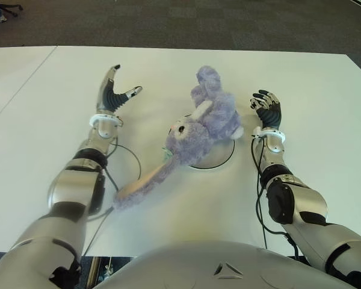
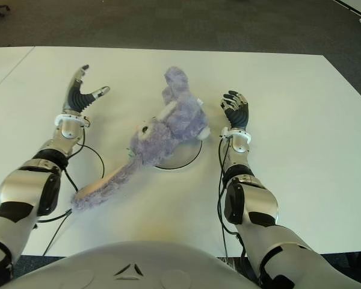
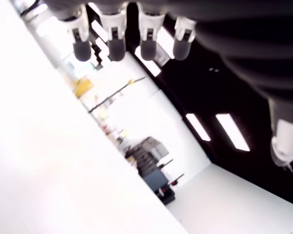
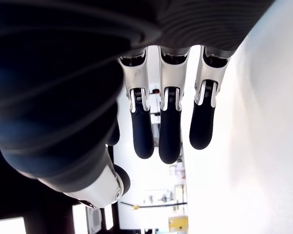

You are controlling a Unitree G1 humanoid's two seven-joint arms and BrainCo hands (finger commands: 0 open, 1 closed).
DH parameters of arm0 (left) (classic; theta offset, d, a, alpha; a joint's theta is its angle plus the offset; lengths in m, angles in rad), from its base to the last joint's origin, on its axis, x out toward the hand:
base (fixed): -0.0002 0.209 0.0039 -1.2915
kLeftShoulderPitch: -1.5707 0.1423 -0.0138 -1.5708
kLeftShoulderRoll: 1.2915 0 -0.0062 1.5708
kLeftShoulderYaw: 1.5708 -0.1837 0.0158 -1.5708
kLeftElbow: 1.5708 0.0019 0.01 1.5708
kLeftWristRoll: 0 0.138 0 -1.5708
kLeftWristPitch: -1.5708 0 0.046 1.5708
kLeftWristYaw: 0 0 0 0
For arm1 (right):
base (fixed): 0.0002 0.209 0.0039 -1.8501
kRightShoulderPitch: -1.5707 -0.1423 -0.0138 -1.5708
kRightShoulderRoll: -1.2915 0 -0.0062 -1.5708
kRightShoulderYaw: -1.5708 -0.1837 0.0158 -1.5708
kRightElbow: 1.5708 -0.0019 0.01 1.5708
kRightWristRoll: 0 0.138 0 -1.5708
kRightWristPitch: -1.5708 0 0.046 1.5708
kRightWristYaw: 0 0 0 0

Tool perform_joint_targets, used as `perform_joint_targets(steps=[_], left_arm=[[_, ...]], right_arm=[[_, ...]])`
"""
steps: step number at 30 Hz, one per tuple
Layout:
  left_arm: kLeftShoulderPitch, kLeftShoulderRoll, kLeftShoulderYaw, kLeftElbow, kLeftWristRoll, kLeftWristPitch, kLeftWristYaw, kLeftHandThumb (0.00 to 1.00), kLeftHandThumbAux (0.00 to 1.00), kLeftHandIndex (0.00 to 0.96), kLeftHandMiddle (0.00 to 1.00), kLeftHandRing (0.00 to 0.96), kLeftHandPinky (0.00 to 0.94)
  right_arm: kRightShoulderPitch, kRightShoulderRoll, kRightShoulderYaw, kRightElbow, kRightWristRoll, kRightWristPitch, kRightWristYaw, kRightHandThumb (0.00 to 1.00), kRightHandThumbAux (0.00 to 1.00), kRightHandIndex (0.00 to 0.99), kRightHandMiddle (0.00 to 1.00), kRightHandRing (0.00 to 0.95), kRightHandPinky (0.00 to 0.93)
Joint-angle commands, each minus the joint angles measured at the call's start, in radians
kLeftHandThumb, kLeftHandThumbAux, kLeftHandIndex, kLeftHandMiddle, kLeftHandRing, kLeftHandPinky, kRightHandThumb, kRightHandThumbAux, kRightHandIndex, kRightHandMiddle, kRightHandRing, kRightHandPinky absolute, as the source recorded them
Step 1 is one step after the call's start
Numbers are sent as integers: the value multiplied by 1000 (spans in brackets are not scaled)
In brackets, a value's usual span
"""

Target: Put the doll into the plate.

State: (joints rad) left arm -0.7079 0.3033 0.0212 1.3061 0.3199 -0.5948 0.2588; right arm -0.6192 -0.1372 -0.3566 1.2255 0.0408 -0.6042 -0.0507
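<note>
A purple plush rabbit doll (image 1: 201, 123) lies across a white plate (image 1: 219, 159) in the middle of the table, covering most of it. Its head and one long ear (image 1: 141, 183) hang over the plate's near left rim onto the table. My left hand (image 1: 115, 90) is well to the left of the doll, fingers spread and holding nothing. My right hand (image 1: 266, 108) is just right of the doll and plate, fingers relaxed and holding nothing. The wrist views show the fingers (image 4: 168, 131) of each hand extended with nothing between them.
The white table (image 1: 301, 78) stretches out to all sides. Black cables (image 1: 126, 156) run along both forearms on the tabletop. A dark carpeted floor lies beyond the far edge. A second white table (image 1: 12, 66) adjoins at the far left.
</note>
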Motion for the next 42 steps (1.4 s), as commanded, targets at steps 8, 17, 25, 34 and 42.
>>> perform_joint_targets(steps=[8,17,25,34,42], left_arm=[[-31,-99,56,40,-107,149,-170,0,474,0,18,3,0],[42,-120,88,44,-135,96,-179,0,479,0,19,0,0],[131,-191,146,40,-183,6,-122,0,524,1,26,8,5],[193,-233,155,36,-184,-71,-69,0,591,4,33,22,26],[253,-266,173,37,-191,-105,-34,0,585,12,25,16,11]], right_arm=[[182,86,-16,129,18,144,0,549,876,290,339,366,374],[184,88,-20,129,14,138,-8,522,876,286,335,364,378],[187,88,-22,128,13,128,-4,476,875,279,334,369,378],[189,84,-20,127,11,126,-7,451,874,277,333,369,384],[191,78,-21,127,11,125,1,449,866,281,337,375,392]])
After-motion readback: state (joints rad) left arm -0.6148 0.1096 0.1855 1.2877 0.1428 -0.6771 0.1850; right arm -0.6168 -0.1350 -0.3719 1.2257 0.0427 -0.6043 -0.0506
